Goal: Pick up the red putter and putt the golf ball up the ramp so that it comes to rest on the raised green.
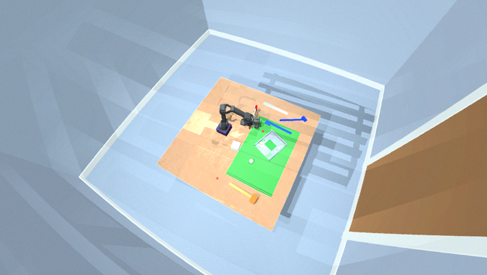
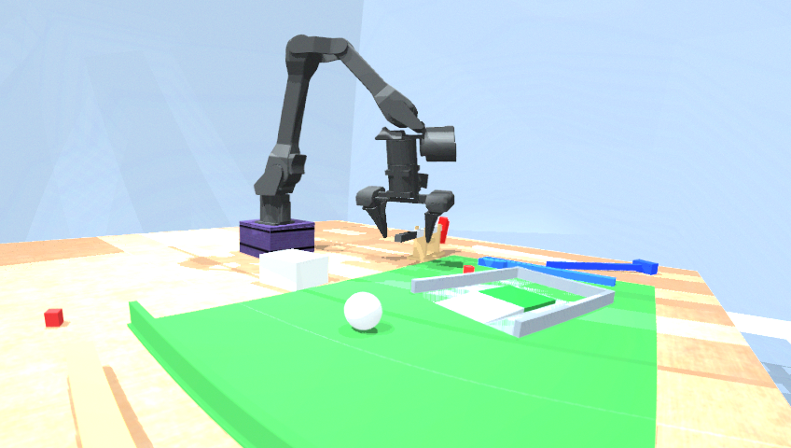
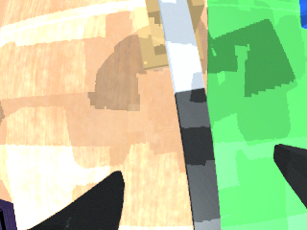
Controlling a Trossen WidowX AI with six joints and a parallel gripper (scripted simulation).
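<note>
The red putter rests on a small wooden stand [image 2: 424,249] at the green mat's [image 1: 253,175] [image 2: 388,383] back edge. Its red head [image 1: 255,107] [image 2: 442,228] points away from the arm. Its white shaft [image 3: 175,19] runs into a dark grip [image 3: 195,134]. My gripper [image 1: 253,120] [image 2: 406,235] [image 3: 200,166] is open and hangs just above the grip, one finger on each side, not touching it. The white golf ball [image 1: 250,161] [image 2: 363,311] lies on the mat in front of the grey-walled frame [image 2: 555,320]. The frame holds a pale ramp [image 2: 471,305] and the raised green [image 1: 270,145] [image 2: 519,297].
A blue putter [image 1: 292,118] [image 2: 599,267] and a blue bar [image 1: 278,126] [image 2: 533,268] lie behind the frame. A white block [image 1: 235,145] [image 2: 293,268] sits near the arm's purple base [image 2: 276,235]. An orange mallet [image 1: 252,199] and small red cubes [image 2: 53,317] [image 2: 468,268] lie about.
</note>
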